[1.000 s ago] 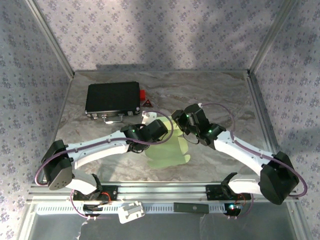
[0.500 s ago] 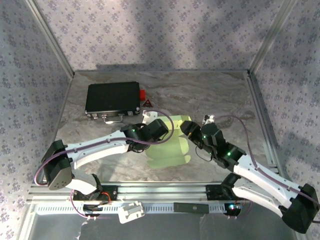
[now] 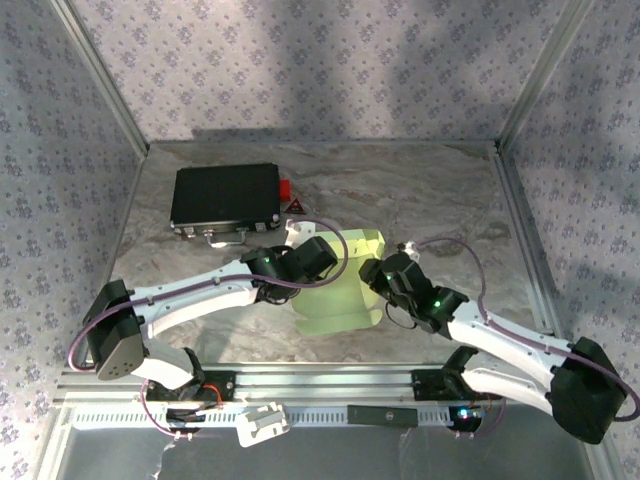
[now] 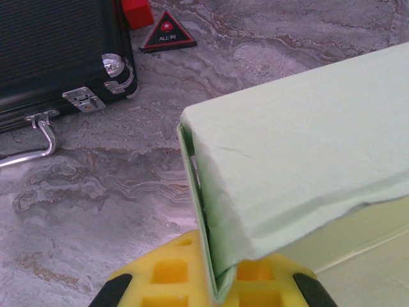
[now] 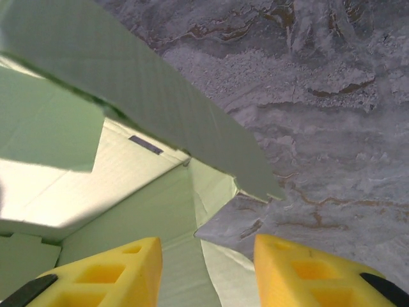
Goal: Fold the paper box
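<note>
The paper box [image 3: 341, 292] is pale green thin cardboard, partly folded, lying mid-table between the two arms. My left gripper [image 3: 330, 262] holds it at its left rear. In the left wrist view the yellow fingers [image 4: 172, 275] are shut on a folded wall edge of the paper box [image 4: 300, 173]. My right gripper [image 3: 373, 271] is at the box's right side. In the right wrist view it [image 5: 208, 268] stands open, looking into the box's open interior [image 5: 128, 198], with a raised flap [image 5: 147, 89] above and only a low flap edge between the fingers.
A black rectangular case [image 3: 225, 196] with metal latches lies at the back left, also seen in the left wrist view [image 4: 51, 51]. A red block [image 3: 286, 189] and a small triangular "ALL IN" marker [image 4: 167, 38] sit beside it. Patterned walls enclose the marble table [image 3: 440, 190].
My right arm pulled away from behind the box to the right, then moved back in at its right side. A rear flap now shows. The left arm has stayed put.
</note>
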